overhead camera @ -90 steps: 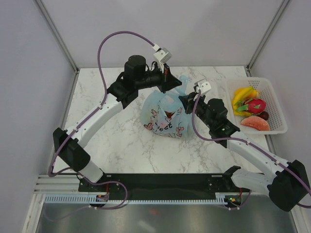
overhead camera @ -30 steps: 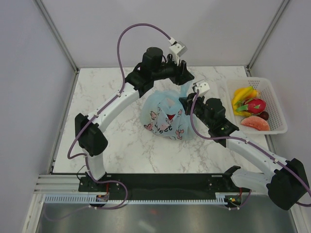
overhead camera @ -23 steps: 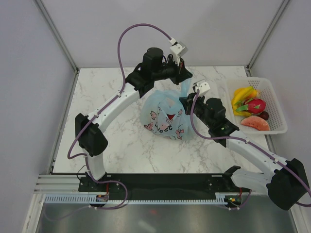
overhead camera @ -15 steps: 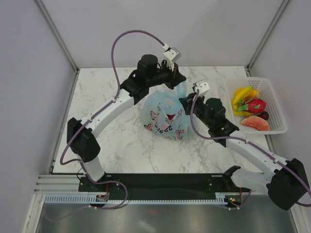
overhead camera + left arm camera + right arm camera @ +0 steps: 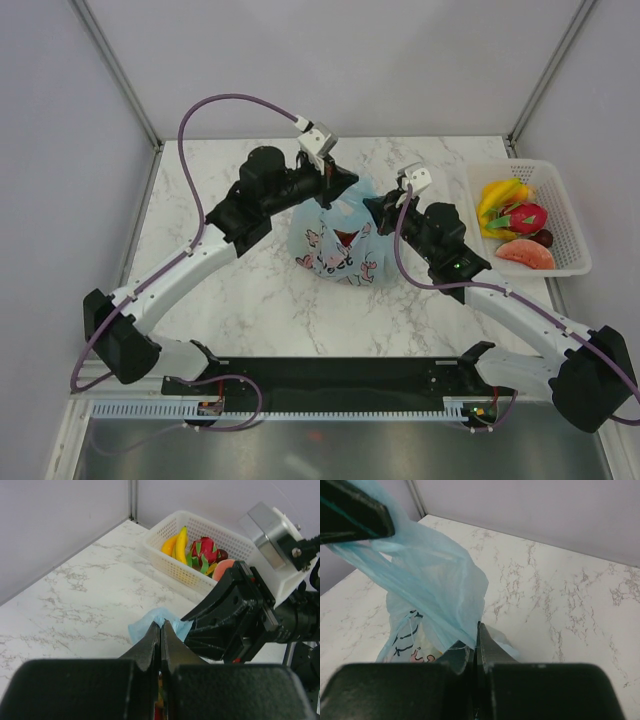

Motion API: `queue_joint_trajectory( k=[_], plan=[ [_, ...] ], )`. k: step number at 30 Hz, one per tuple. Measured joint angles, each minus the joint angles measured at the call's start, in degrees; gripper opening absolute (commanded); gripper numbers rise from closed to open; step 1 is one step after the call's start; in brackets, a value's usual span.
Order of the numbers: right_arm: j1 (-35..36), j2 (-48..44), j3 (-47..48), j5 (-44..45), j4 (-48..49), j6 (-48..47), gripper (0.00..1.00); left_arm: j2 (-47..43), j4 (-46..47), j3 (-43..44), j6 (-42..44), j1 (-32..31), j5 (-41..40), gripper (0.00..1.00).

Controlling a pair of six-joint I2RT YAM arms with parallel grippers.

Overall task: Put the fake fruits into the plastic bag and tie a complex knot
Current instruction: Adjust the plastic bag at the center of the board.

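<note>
The light-blue plastic bag [image 5: 338, 245] with pink doodles stands at mid-table, its handles drawn up. My left gripper [image 5: 345, 188] is shut on one handle; in the left wrist view a blue tuft [image 5: 150, 623] sticks out past the left gripper's [image 5: 161, 625] tips. My right gripper [image 5: 376, 207] is shut on the other handle, and in its wrist view the film [image 5: 432, 582] stretches up and left from the right gripper [image 5: 476, 629]. Yellow bananas [image 5: 497, 196], a dragon fruit [image 5: 526, 216], an orange-red slice [image 5: 524, 255] and a dark ball [image 5: 544, 238] lie in the basket.
The white mesh basket [image 5: 515, 165] sits at the table's right edge, seen also as the basket [image 5: 165, 532] in the left wrist view. Grey walls close in the marble table [image 5: 220, 290]. The two grippers are close together above the bag.
My left gripper closed on the bag handle at the back, then carried it left and nearer, over the bag's top. The right arm has barely moved.
</note>
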Motion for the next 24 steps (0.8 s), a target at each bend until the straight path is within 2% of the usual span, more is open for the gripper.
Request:
queue_joint_trajectory(
  k=[10,19,24],
  plan=[
    [-0.39,0.02,0.0,-3.63,-1.51,2.67,0.0,-10.12,6.8,-17.0,-1.99,-2.73,-4.0,0.02],
    [-1.11,0.0,0.0,-4.68,-4.52,4.07,0.0,-10.45,11.43,-23.28,-5.25,-4.15,-7.58,0.02],
    [-1.11,0.0,0.09,-5.51,-7.63,4.22,0.0,-10.34,15.19,-28.2,-11.41,-4.33,-10.93,0.02]
  ],
)
